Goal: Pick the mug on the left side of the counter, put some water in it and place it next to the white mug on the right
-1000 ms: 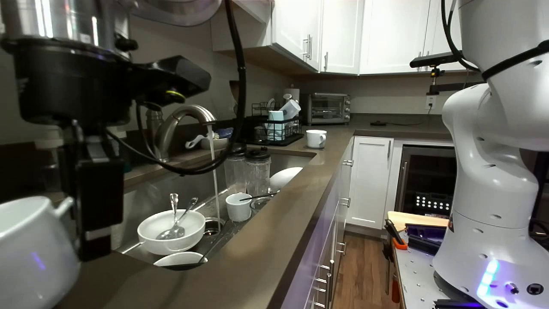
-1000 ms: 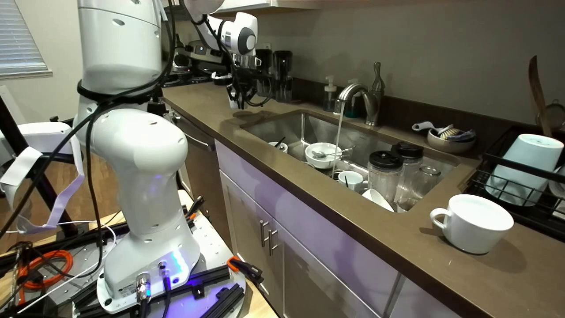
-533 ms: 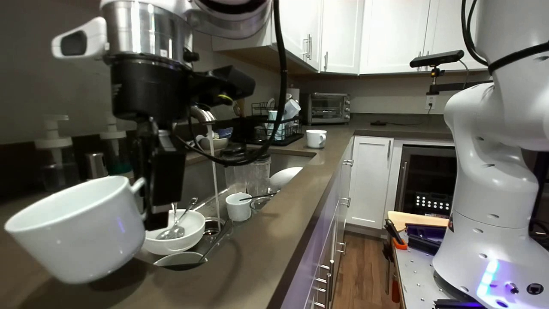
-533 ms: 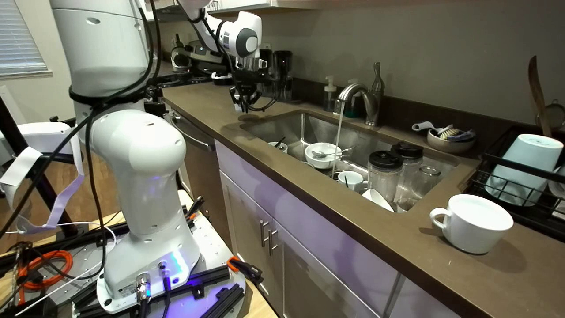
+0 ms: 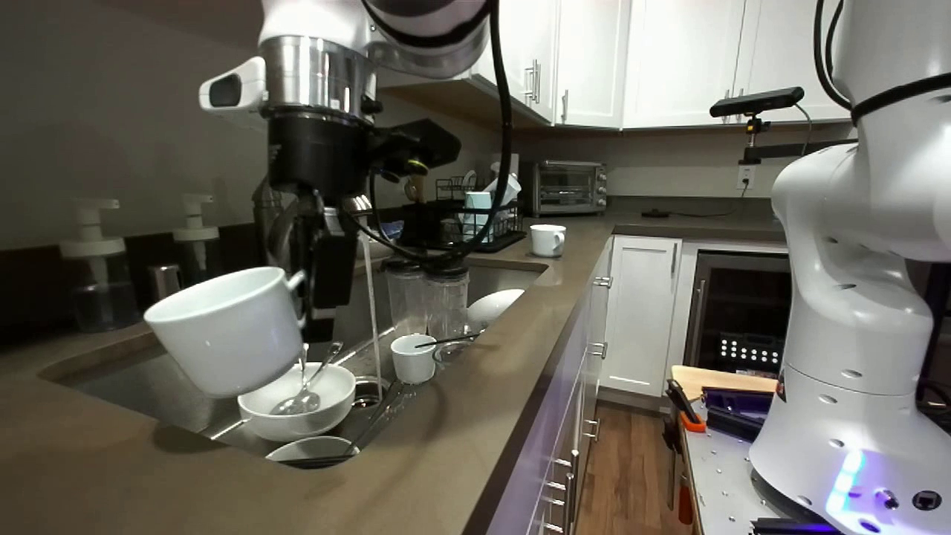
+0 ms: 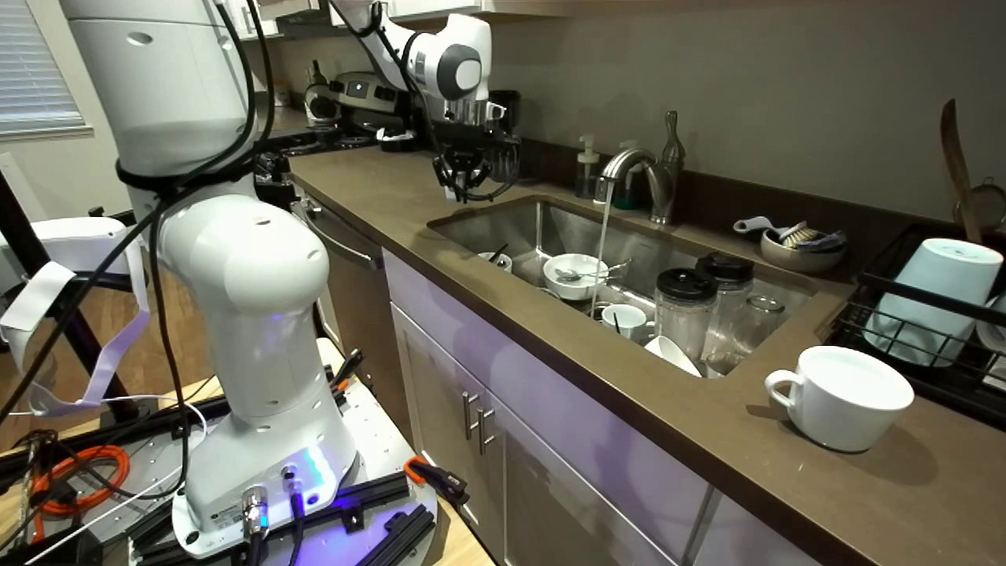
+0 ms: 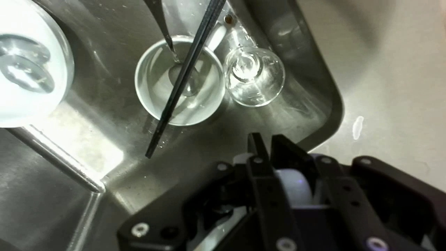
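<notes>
My gripper (image 5: 318,331) is shut on the handle of the glossy white mug (image 5: 230,334), which hangs in the air with its rim tilted down on the side away from the fingers. In the wrist view, part of the mug's handle (image 7: 296,188) shows between the fingers of the gripper (image 7: 266,141). Below it lies a corner of the sink. In an exterior view the arm hides most of the held mug behind the gripper (image 6: 460,185). The white mug (image 6: 845,401) stands upright on the counter (image 6: 550,326). Water (image 6: 603,244) runs from the faucet (image 6: 629,161).
The steel sink holds a white bowl with spoons (image 5: 297,401), a small white cup (image 5: 413,358), a mug with a black stick (image 7: 179,80), a clear glass (image 7: 254,76) and lidded jars (image 6: 685,306). Soap bottles (image 5: 96,260) stand behind. A dish rack (image 6: 927,330) adjoins the white mug.
The arm has carried the mug off the left stretch of counter toward the sink and faucet. The mug's tilt has stayed about the same. The white mug has stayed put, and the water keeps running.
</notes>
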Available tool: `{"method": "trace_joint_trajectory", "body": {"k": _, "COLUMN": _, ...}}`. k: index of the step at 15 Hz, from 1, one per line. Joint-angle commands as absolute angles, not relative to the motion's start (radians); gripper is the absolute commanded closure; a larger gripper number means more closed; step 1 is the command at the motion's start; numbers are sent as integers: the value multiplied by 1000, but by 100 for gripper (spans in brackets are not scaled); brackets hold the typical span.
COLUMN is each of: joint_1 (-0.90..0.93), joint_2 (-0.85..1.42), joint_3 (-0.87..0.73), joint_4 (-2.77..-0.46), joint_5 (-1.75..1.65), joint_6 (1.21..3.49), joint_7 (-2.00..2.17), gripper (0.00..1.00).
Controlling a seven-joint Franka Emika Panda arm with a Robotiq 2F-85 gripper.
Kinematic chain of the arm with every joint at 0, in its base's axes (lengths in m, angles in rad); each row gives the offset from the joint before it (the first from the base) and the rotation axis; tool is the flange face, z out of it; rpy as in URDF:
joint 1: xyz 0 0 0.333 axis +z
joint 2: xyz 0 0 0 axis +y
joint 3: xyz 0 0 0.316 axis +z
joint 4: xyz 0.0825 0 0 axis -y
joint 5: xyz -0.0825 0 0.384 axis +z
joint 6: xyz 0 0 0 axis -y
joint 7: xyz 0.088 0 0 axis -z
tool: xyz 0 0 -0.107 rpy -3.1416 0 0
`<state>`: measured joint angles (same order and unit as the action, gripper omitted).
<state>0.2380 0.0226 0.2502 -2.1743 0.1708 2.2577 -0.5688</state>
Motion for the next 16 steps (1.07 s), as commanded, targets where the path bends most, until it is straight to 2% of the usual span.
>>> {"method": "trace_joint_trajectory", "body": {"k": 1, "joint_1": 220, "joint_2": -23, "joint_3": 229, "joint_4": -2231, "joint_5": 200, "joint_6": 2325, "joint_7": -588, "gripper": 94}}
{"method": "trace_joint_trajectory", "body": {"k": 9, "joint_1": 210, "joint_2": -12, "joint_3": 197, "joint_4": -2290, "joint_5": 235, "joint_6": 2481, "joint_7": -618, "gripper": 95}}
{"method": "trace_joint_trajectory", "body": {"k": 10, "joint_1": 205, "joint_2": 7, "joint_3": 192, "joint_4": -2273, "joint_5": 198, "joint_6": 2438, "joint_7": -575, "gripper": 86}}
{"method": "trace_joint_trajectory", "body": {"k": 16, "joint_1": 208, "joint_2": 7, "joint_3": 197, "joint_4": -2275, "joint_5": 200, "joint_6": 2448, "joint_7": -577, "gripper": 86}}
